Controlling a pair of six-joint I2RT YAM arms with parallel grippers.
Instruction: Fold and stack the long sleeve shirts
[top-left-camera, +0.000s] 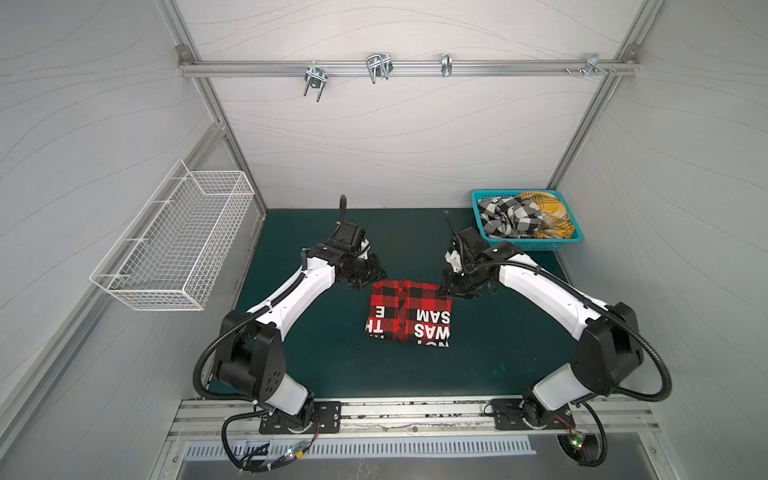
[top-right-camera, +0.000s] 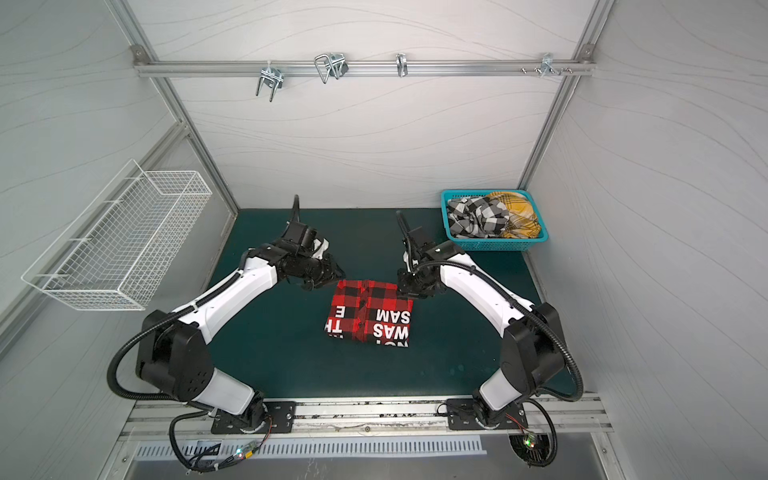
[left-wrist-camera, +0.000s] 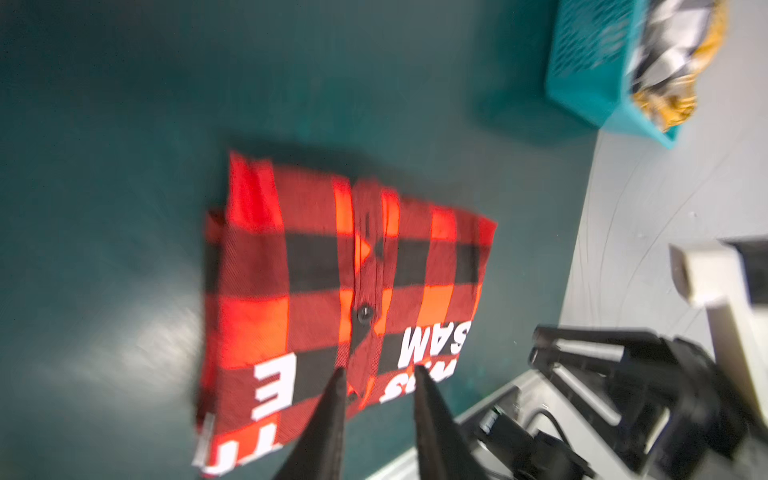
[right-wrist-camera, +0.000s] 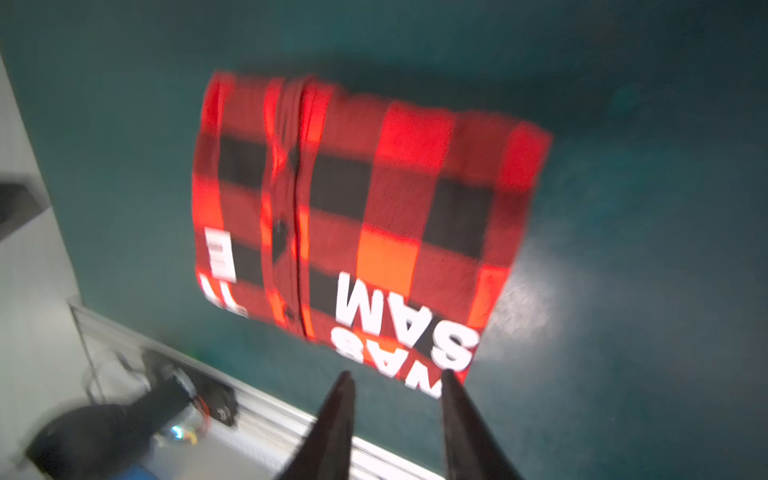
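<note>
Currently the main risk is seen at the folded red-and-black buffalo-check cloth shirt with white lettering (top-left-camera: 409, 313). It lies as a squarish bundle about mid-way on the dark green table mat (top-left-camera: 332, 365), and both grippers sit at its far corners. If a fingertip is dragged across the top layer on withdrawal, the fold could be pulled open or the bundle skewed. Contact with the cloth cannot be told from the top views, and the wrist views are blurred

Second risk: the crumpled black-and-white checked cloth shirt (top-left-camera: 509, 216) and the mustard-yellow plaid cloth shirt (top-left-camera: 548, 218) are piled together in the teal plastic lattice basket (top-left-camera: 536, 246) at the far right of the mat. They look tangled, so both could be lifted on one pick, or the light basket could be dragged or tipped. Folding room is also judged tight unless the folded shirt is shifted aside

Left gripper (left-wrist-camera: 379, 374): fingers parted by a narrow gap, nothing held between them. Right gripper (right-wrist-camera: 395, 376): same, narrow gap, nothing held

Pose: both arms are reached forward from the near rail, elbows splayed outward, wrists bent inward and down. The left gripper is set just beside the far-left corner, the right gripper at the far-right corner, with the basket close behind the right wrist
</note>
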